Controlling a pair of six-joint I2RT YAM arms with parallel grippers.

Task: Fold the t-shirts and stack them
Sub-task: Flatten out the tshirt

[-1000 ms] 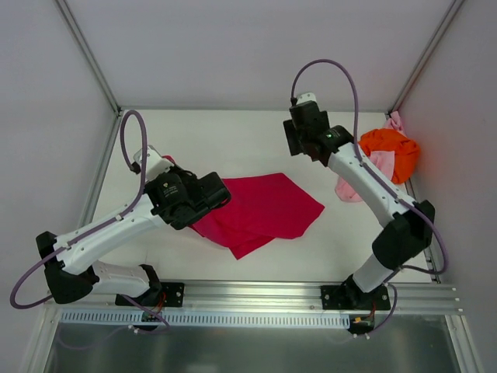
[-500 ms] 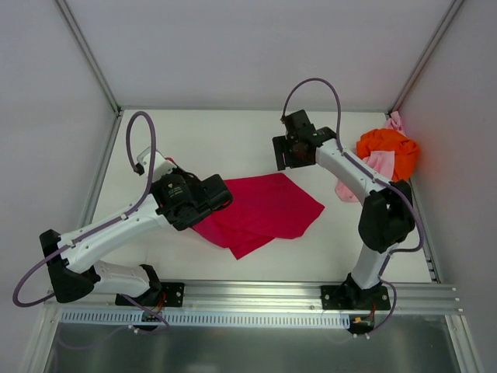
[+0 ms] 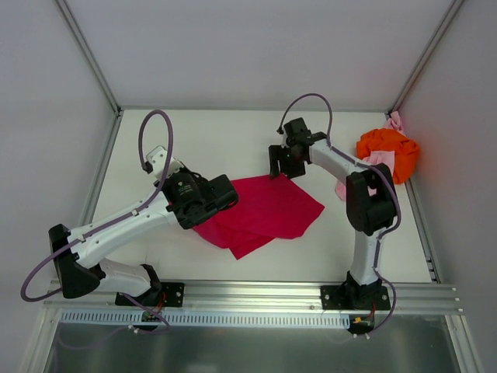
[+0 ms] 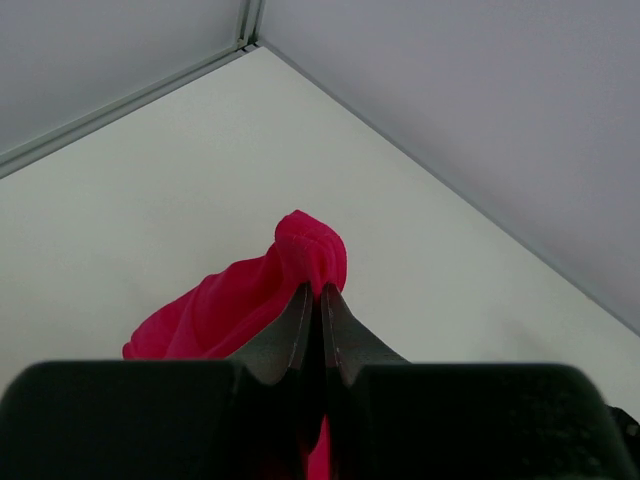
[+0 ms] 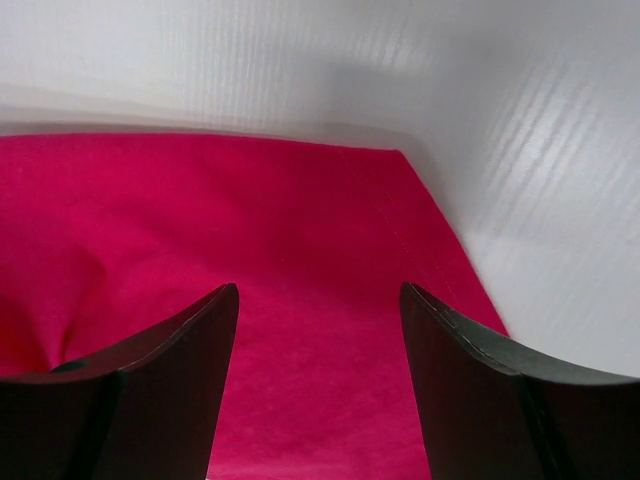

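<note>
Right fingers [image 3: 279, 169] nearer, above crimson t-shirt [image 3: 268, 210]

Bare tabletop [image 3: 210, 136] back left and front right, easy passing there. Middle taken by red shirt [image 3: 272, 206], right tool [image 3: 281, 165] spread over its back edge, left tool [image 4: 320, 292] pinched on its left end. Back right corner jammed: orange shirt [image 3: 388, 149] and pink shirt [image 3: 380, 161] against the wall [image 3: 458, 155].

A white bench [image 3: 225, 140] sits within pale enclosure walls [image 3: 256, 47]. Metal posts [image 3: 87, 47] rise at 11 and 1 o'clock. A ribbed aluminium rail [image 3: 256, 294] spans 6 o'clock.
</note>
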